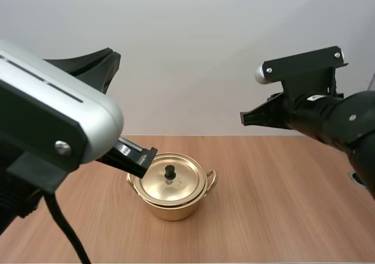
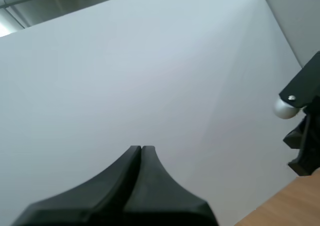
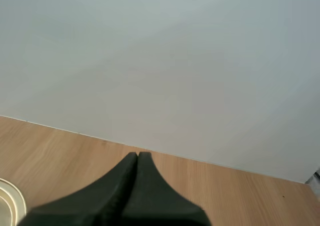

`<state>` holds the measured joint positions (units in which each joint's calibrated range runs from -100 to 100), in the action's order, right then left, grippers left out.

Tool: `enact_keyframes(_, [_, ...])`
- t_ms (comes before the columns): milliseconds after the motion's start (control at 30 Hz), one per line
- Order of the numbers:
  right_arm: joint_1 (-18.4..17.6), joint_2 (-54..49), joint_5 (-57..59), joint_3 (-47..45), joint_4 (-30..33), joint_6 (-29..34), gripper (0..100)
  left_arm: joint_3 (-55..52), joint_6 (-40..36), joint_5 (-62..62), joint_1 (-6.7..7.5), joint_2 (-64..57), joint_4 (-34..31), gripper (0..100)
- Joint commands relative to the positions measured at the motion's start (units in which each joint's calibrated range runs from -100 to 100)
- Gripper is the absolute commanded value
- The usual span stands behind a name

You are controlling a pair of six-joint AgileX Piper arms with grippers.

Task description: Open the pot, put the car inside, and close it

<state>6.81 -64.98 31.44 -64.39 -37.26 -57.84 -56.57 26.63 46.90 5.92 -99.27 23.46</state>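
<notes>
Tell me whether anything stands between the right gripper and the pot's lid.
Nothing visible does. The right gripper, shut, hangs above the table to the right of the pot, with only open air between it and the lid. The left arm crosses the pot's opposite rim.
</notes>
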Motion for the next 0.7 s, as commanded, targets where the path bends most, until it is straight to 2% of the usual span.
enact_keyframes(0, [-3.6, -5.7, -19.2, -6.5, 1.5, 0.0, 0, -6.3, 0.0, -3.2, -0.4, -0.3, -1.8, 0])
enact_keyframes(67, [-6.3, -11.2, -19.6, -10.5, 2.5, 0.0, 0, -15.4, 0.0, -8.4, -0.03, -0.7, -3.1, 0])
enact_keyframes(200, [-8.0, -22.0, -19.6, -18.6, 5.5, 0.0, 0, -28.6, 0.0, -7.6, 0.9, -0.7, -2.9, 0])
enact_keyframes(333, [-8.1, -30.5, -19.6, -24.3, 6.2, 0.0, 0, -35.6, 0.0, -7.4, 0.9, -0.7, -3.0, 0])
enact_keyframes(467, [-8.1, -33.9, -19.7, -27.8, 6.5, 1.5, 0, -36.3, 0.0, -7.8, 0.9, -0.7, -3.0, 0])
enact_keyframes(500, [-8.1, -34.5, -19.7, -28.7, 8.5, 3.6, 0, -36.3, 0.0, -7.6, 0.9, -0.7, -3.0, 0])
enact_keyframes(533, [-8.1, -35.0, -19.7, -29.6, 12.4, 9.5, 0, -36.3, 0.0, -7.4, 0.9, -0.7, -3.0, 0])
enact_keyframes(667, [-8.1, -35.0, -18.6, -31.6, 36.1, 37.2, 0, -36.5, 0.0, -7.0, 0.9, -0.7, -2.8, 0])
